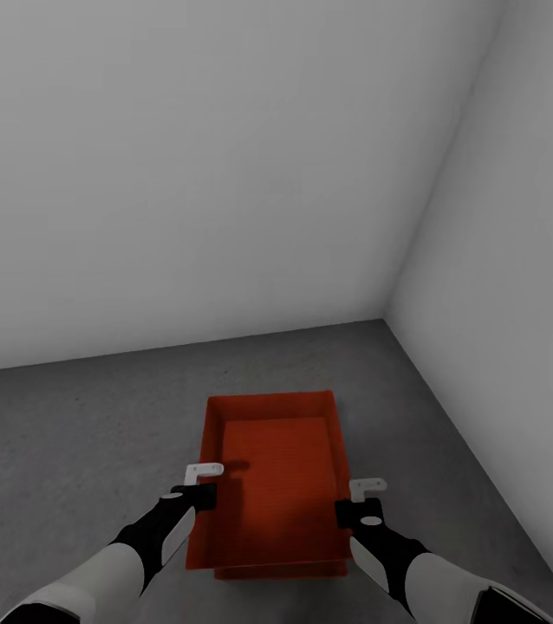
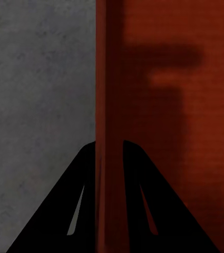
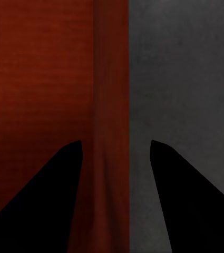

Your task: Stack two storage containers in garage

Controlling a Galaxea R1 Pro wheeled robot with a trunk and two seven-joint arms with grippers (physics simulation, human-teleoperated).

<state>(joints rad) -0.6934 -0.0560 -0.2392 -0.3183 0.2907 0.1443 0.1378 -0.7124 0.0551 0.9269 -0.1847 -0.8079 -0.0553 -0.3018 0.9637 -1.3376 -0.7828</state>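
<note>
Near the garage corner where two white-grey walls (image 1: 224, 173) meet, the top storage container (image 1: 276, 472) sits on, or nearly on, the lower one, which stands on the grey concrete floor (image 1: 77, 433). A second orange-red rim (image 1: 281, 569) peeks out under its near edge, so it looks stacked on the lower storage container; contact between the two is hard to confirm.

Left tool (image 1: 200, 485) straddles the top storage container's left long wall (image 2: 109, 105), fingers nearly closed on it, wall between the pads. Right tool (image 1: 361, 498) straddles the right long wall (image 3: 112, 105) with its fingers wider apart, gap visible on the floor side; looks loose, not clamped.

Step in hand, by my read: final seating and let-go of the stack. To do it well: keep both walls level, check the top storage container is square over the lower one, spread both tools fully before lifting, then lift straight up so the fingers don't drag the thin walls and shift the stack.
</note>
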